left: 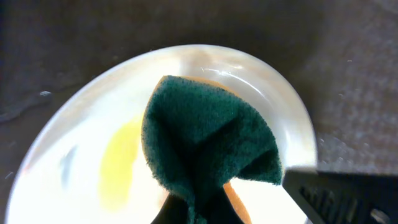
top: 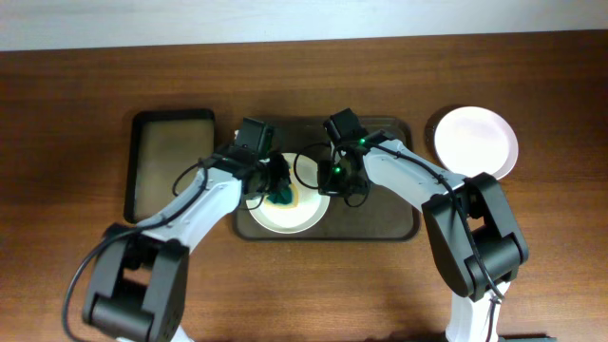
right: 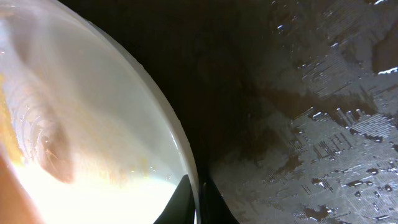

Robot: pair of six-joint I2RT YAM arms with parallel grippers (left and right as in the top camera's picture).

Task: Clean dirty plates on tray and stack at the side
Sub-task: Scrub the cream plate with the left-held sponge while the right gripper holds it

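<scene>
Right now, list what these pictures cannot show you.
- Plate under the sponge: covered in left wrist and overhead views.
- Left gripper fingertips: hidden by the sponge, cut off at left wrist's bottom edge.
- Plate's left part, right wrist: glare and blur.
- Tray beneath plate and arms: hidden overhead.

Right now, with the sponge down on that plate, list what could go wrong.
1. The right gripper pinches the plate only at its rim, so scrubbing force from the left gripper might twist it loose.
2. The tray looks wet, so a freed plate could slide.
3. The sponge sits beside the yellow smear, which may be missed.
</scene>
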